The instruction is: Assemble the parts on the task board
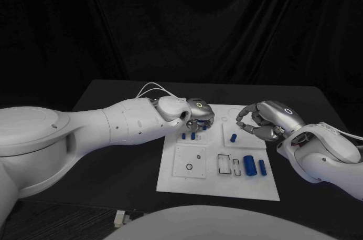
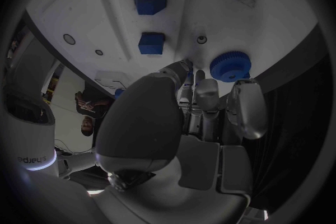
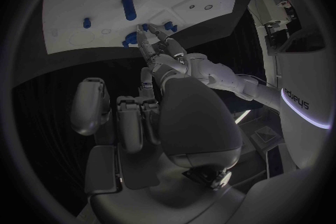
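Before me stands a black table (image 1: 121, 161) under dim light. Behind it hangs a dark curtain (image 1: 212, 35), its folds falling to the table's far edge.

Left hand (image 1: 198, 115) lowered over the far edge of the task board (image 1: 219, 187), fingertips down among small blue parts (image 1: 188, 136) just beneath. Right hand (image 1: 266, 120) raised beside it, fingers curled, a short blue peg (image 1: 234, 138) just below. Nearer the robot than both hands, two blue cylinders (image 1: 256, 167) lying side by side.
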### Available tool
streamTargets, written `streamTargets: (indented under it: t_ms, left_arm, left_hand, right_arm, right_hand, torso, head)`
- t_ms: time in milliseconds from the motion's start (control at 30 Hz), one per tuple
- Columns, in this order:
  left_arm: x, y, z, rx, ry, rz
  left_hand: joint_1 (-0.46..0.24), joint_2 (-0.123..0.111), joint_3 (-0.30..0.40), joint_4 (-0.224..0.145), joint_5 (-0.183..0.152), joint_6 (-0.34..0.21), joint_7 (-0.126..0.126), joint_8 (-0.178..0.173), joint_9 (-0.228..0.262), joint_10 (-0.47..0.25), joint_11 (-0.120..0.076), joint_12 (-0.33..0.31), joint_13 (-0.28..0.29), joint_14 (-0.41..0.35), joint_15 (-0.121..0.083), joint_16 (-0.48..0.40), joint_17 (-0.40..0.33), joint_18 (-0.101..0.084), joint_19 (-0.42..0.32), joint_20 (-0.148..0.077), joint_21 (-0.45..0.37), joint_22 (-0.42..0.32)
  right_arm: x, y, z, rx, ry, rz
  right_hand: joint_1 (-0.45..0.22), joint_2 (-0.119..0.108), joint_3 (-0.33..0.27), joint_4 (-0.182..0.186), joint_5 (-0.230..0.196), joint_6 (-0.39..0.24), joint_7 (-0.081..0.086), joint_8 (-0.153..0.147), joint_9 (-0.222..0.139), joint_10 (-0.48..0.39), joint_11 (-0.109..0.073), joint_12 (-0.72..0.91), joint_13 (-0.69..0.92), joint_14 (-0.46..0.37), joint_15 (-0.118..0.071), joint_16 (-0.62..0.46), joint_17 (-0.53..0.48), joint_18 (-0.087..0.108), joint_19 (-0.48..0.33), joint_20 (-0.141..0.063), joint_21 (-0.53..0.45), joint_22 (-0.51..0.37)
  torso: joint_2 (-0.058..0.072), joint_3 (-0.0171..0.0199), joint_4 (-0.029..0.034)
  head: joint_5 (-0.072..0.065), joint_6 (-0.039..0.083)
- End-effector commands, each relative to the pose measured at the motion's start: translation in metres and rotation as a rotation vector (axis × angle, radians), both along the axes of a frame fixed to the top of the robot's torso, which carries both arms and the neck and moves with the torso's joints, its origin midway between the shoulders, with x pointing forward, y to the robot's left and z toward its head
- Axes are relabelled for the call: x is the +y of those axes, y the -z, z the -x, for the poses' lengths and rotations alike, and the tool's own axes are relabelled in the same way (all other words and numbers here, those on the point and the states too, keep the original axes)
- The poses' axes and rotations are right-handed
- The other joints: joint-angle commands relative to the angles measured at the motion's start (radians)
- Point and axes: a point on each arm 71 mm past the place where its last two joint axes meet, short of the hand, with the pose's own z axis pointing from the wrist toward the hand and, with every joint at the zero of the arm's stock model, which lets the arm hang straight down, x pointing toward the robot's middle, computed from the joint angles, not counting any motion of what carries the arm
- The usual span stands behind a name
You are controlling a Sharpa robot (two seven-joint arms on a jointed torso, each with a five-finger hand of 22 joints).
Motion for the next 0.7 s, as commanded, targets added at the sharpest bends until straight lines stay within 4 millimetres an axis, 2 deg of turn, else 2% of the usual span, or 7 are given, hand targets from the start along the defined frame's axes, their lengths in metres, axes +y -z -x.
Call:
streamTargets:
  t_ms: [33,333,700]
  left_arm:
    - [-0.002,0.0001,0.0008,-0.009,0.012,0.015]
    - [-0.0023,-0.0006,0.003,-0.026,0.034,0.046]
    - [0.0016,-0.0064,0.0082,-0.071,0.06,0.113]
  left_hand:
    - [-0.003,0.009,0.011,-0.002,0.005,0.011,0.001,0.006,0.002,0.013,-0.001,0.008,-0.002,-0.005,0.0,0.003,-0.001,0.004,-0.005,-0.001,-0.006,0.167]
    - [-0.013,0.014,0.028,-0.019,0.006,0.072,0.009,0.038,0.014,0.067,-0.004,0.017,-0.007,0.007,-0.001,0.014,-0.005,0.004,-0.006,0.0,-0.011,0.166]
    - [-0.03,0.018,0.032,-0.035,0.005,0.123,0.012,0.062,0.023,0.116,-0.006,0.02,-0.014,0.012,-0.002,0.011,-0.024,0.003,-0.001,0.0,-0.006,0.168]
  right_arm:
    - [0.0,0.0004,0.0,0.001,0.001,0.007]
    - [0.0,0.0008,-0.0004,0.002,0.002,0.009]
    - [-0.001,0.0015,-0.001,0.006,0.006,0.014]
  right_hand:
    - [0.003,-0.002,-0.007,0.001,0.001,0.007,0.001,0.004,0.001,0.096,-0.006,-0.006,0.252,0.104,-0.005,0.003,0.263,0.006,0.002,-0.003,-0.003,0.163]
    - [0.003,-0.002,-0.007,0.001,0.001,0.007,0.001,0.004,0.001,0.096,-0.006,-0.006,0.252,0.104,-0.005,0.003,0.263,0.006,0.002,-0.003,-0.003,0.163]
    - [0.004,-0.002,-0.007,0.002,0.001,0.007,0.001,0.003,0.001,0.096,-0.007,-0.007,0.251,0.104,-0.006,0.003,0.263,0.006,0.002,-0.003,-0.004,0.162]
  torso:
    - [0.0,-0.0001,-0.0002]
    - [0.0,0.0001,0.0]
    - [-0.001,0.0001,-0.0003]
  head:
    - [0.001,0.0]
    - [0.004,0.0]
    - [0.006,0.0]
